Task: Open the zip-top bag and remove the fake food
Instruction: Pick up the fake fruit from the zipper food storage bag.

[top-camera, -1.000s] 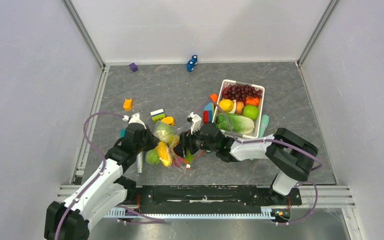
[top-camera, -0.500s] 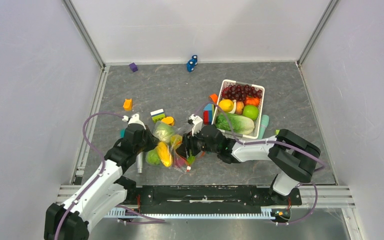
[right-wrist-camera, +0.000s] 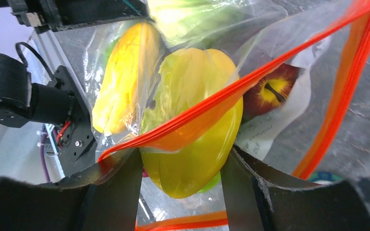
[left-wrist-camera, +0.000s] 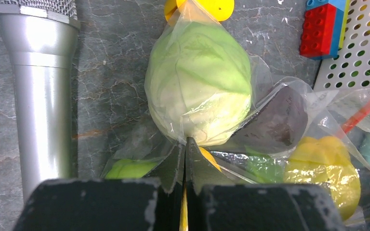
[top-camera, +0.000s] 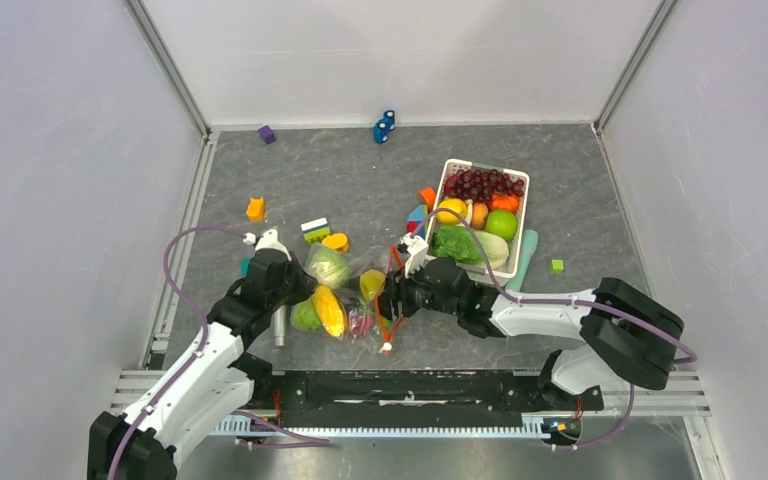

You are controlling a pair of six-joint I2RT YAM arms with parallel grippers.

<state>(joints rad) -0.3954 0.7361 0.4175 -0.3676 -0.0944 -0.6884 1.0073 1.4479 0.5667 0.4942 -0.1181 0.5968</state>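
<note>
- Black left jaws are pressed together on a pinch of clear film of the zip-top bag, on the bag's side away from the white basket.
- Right jaws are clamped on the yellow fake food at the bag's open mouth, on the side facing the basket. The red-orange zipper strip runs slack across that piece.
- Pale green cabbage bulges inside the film just beyond the left jaws, and the dark purple eggplant sits beside it, toward the basket.
- Yellow corn cob and a round green fruit sit inside the bag at its end farthest from the basket.
- Taken whole, the bag lies on the bench to the left of the basket and nearer the arm bases.
- Silver cylinder lies on the bench past the bag, farther again from the basket.
</note>
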